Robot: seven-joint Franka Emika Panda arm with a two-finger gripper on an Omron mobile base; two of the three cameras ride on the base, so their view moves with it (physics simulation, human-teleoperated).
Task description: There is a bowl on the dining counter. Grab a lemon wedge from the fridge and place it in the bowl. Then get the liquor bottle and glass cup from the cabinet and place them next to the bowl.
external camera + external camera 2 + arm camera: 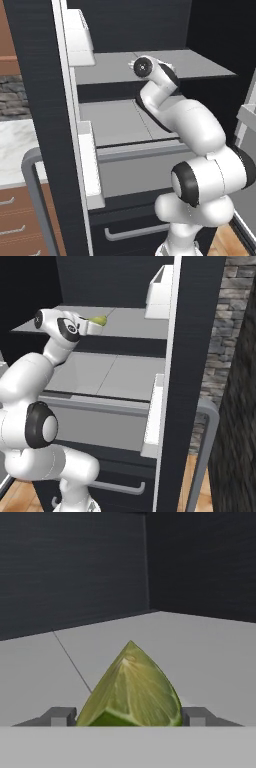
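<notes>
Arm's deep inside the tall black fridge (pixel 45 100), two-finger gripper (pixel 131 716) pinching the tiny yellow-green lemon wedge (pixel 131 689) from both sides, down on the upper grey shelf (pixel 130 326)

Grey stone wall (pixel 12 100) off to the side, white marble worktop (pixel 12 145) directly below that wall, brown drawers (pixel 15 220) with silver handles (three showing) lower still under the wall, warm wooden floor (pixel 222 245) well below it

I see a yellow-green lemon wedge (pixel 131 689) with pale flesh, on the plain grey shelf (pixel 210 647) inside the black fridge (pixel 70 567).
</notes>
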